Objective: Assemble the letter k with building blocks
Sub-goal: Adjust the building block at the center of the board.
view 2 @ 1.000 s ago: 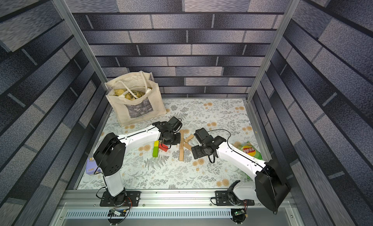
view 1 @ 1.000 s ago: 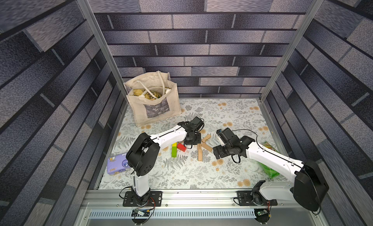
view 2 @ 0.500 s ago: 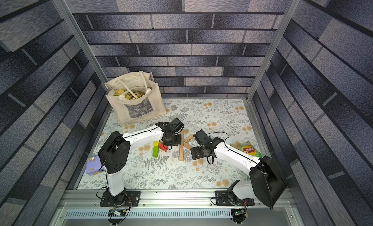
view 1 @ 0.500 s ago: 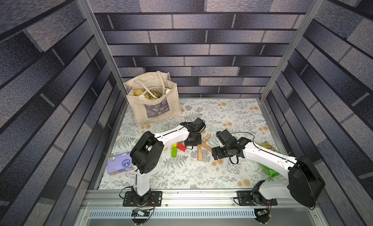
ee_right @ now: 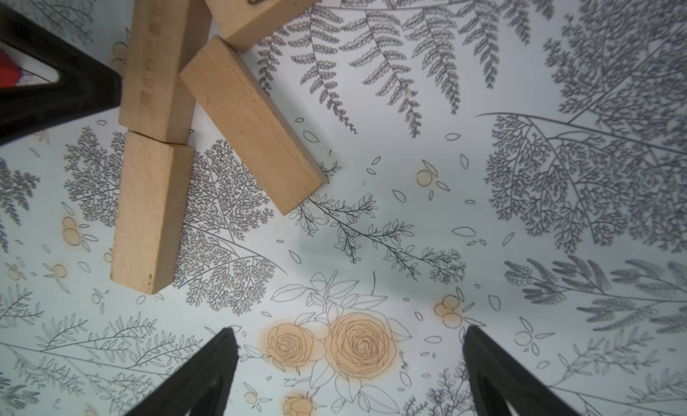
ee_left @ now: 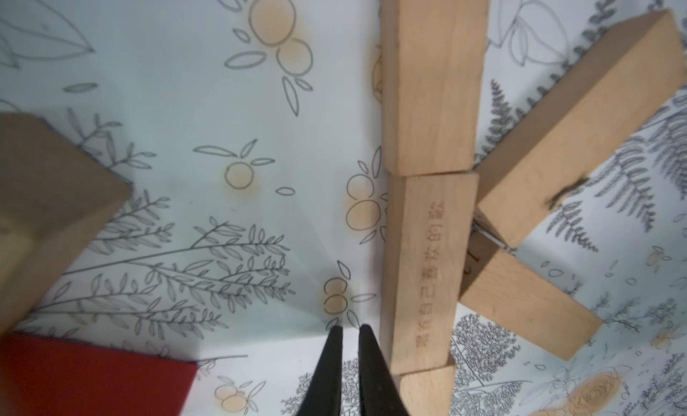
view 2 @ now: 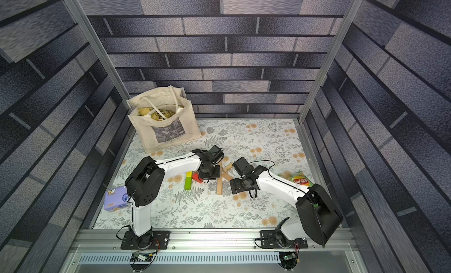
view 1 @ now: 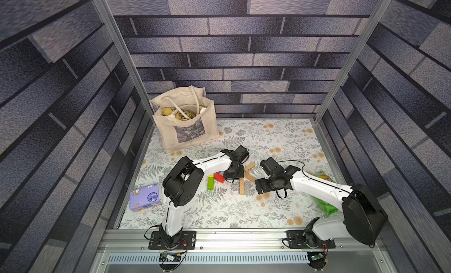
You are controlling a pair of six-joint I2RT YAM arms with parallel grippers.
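Observation:
Light wooden building blocks lie as a k-like figure: an upright bar (view 1: 241, 186), (ee_right: 148, 213), an engraved bar (ee_left: 427, 269) and a third bar (ee_left: 435, 79) in line, plus two slanted bars (view 1: 249, 166), (view 1: 249, 176). A red block (view 1: 219, 178), a green block (view 1: 210, 184) and a yellow one (view 2: 188, 174) lie to their left. My left gripper (ee_left: 349, 326) is shut and empty, its tips on the mat beside the engraved bar. My right gripper (ee_right: 349, 332) stands open over bare mat, right of the upright bar, holding nothing.
A canvas tote bag (view 1: 188, 128) stands at the back left. A purple tissue pack (view 1: 146, 197) lies by the left wall. A green crisp packet (view 2: 296, 179) lies under my right arm. One more wooden block (ee_left: 48, 209) lies near the red block.
My left arm's elbow has swung to the right while its shut gripper stays by the bars. My right gripper has come down slightly, staying open.

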